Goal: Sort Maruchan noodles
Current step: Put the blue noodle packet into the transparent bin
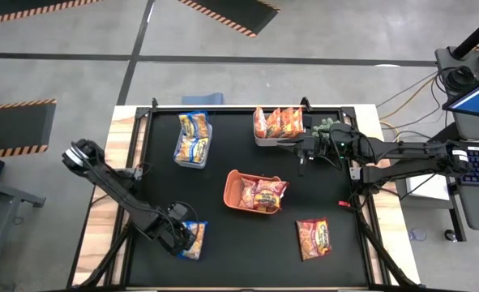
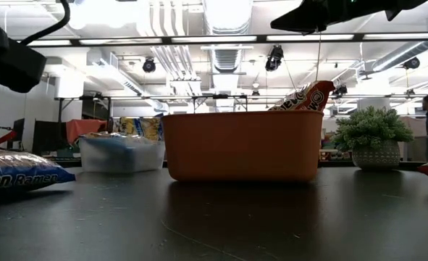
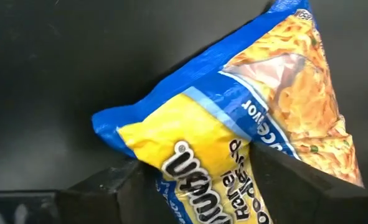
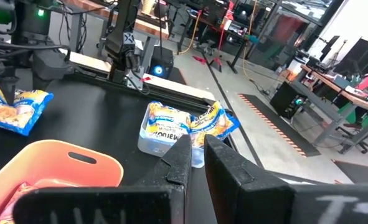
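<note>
A blue-and-yellow Maruchan packet (image 1: 196,242) (image 3: 233,118) lies flat on the black table near its front left. My left gripper (image 1: 186,237) (image 3: 199,163) points down at it, open, one finger on each side of the packet's yellow end. My right gripper (image 1: 302,152) (image 4: 198,146) hangs level and shut, high over the table's far right, holding nothing. A red-orange packet (image 1: 314,238) lies flat at the front right. More packets stand in the three bins. My left gripper comes from above with its fingers (image 3: 109,186) wide on either side of the packet's yellow end (image 3: 190,155). The packet lies on the table. I cannot tell whether the fingers touch it.
A clear bin (image 1: 193,139) with blue packets stands at the far left. A white bin (image 1: 259,139) with orange packets stands at the far middle, and an orange bin (image 1: 233,177) with red packets at the centre. A small potted plant (image 2: 373,141) stands by the right arm.
</note>
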You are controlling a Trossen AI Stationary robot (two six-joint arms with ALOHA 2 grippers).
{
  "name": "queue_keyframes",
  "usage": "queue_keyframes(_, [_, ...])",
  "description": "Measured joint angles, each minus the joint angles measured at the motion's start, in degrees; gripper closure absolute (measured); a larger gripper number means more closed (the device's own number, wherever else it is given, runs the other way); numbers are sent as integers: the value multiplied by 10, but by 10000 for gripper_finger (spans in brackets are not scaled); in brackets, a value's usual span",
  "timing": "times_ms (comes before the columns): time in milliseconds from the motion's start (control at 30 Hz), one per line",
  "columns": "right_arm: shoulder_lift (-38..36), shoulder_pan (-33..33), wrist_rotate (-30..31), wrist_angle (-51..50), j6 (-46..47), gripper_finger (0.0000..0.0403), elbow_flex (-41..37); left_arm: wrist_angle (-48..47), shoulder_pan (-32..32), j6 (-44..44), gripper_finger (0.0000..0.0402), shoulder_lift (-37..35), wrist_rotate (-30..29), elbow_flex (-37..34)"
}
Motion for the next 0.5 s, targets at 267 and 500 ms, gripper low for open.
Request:
queue_keyframes(267, [0,0,0,0,0,369,0,4,0,38,250,3,-10,0])
queue_keyframes(500, [0,0,0,0,0,369,0,2,0,134,331,3,-27,16])
